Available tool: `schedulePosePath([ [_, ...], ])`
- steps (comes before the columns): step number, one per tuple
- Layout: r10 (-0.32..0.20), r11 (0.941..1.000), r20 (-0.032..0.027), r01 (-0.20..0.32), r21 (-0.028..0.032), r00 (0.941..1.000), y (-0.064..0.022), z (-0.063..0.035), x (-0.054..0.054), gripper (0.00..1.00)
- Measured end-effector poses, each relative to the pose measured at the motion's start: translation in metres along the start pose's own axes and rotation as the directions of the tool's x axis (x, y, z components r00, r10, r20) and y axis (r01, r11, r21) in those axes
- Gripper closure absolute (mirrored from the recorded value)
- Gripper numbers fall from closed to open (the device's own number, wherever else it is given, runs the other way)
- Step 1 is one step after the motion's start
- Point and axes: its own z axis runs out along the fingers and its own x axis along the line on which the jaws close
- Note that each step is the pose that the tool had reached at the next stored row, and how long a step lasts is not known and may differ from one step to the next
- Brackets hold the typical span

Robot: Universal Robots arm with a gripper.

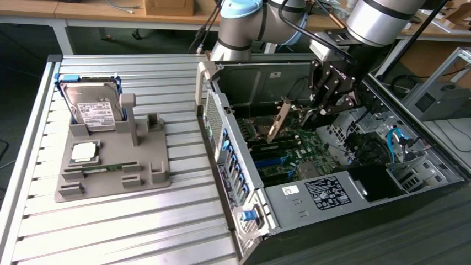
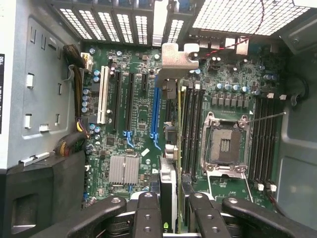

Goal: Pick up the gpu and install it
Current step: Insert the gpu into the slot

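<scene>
The gpu (image 1: 279, 122) is a tan-brown card standing tilted inside the open computer case (image 1: 243, 182), above the green motherboard (image 1: 294, 157). My gripper (image 1: 312, 113) reaches down into the case and is shut on it. In the wrist view the gpu (image 2: 168, 173) shows edge-on as a narrow strip between my two black fingers (image 2: 147, 208), and my gripper (image 2: 172, 206) clamps it from both sides. Its silver bracket sits at the far end by the case's rear slot grilles. The card hangs beside the blue slot (image 2: 155, 109); I cannot tell whether it touches the board.
On the slatted table a grey holder (image 1: 151, 171) carries a silver hard drive (image 1: 92, 107), a square chip (image 1: 85, 152) and a green memory stick (image 1: 107, 167). Inside the case are the processor socket (image 2: 225, 144), cable bundles (image 2: 74, 99) and a labelled power supply (image 1: 327, 193).
</scene>
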Motion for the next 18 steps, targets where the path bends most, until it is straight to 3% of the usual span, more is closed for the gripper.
schedulePosePath([
  [18, 0.000, 1.0000, 0.0000, 0.000, 0.0000, 1.0000, 0.0025, 0.0032, 0.0066, 0.73],
])
